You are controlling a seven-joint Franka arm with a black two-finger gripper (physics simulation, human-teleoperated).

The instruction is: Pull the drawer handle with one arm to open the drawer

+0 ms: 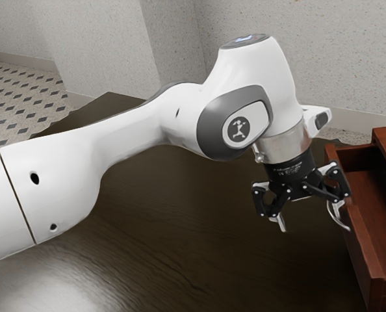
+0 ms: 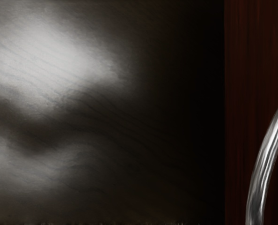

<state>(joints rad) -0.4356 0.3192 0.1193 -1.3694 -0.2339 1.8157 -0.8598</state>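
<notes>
The black two-finger claw (image 1: 308, 211) hangs with its fingers spread wide, gripping nothing. Just beside its outer finger curves the thin silvery metal drawer handle (image 1: 339, 220), fixed to the front of the reddish-brown wooden drawer (image 1: 359, 240). I cannot quite tell whether that finger touches the bar. The drawer sits at the exterior view's right on the dark wood-grain counter (image 1: 180, 247), with some of its inside showing.

To do this step well, bring the bar squarely between both fingers before closing. A one-sided hook would likely slip. Then draw straight back along the drawer's own line, level with the counter.
</notes>
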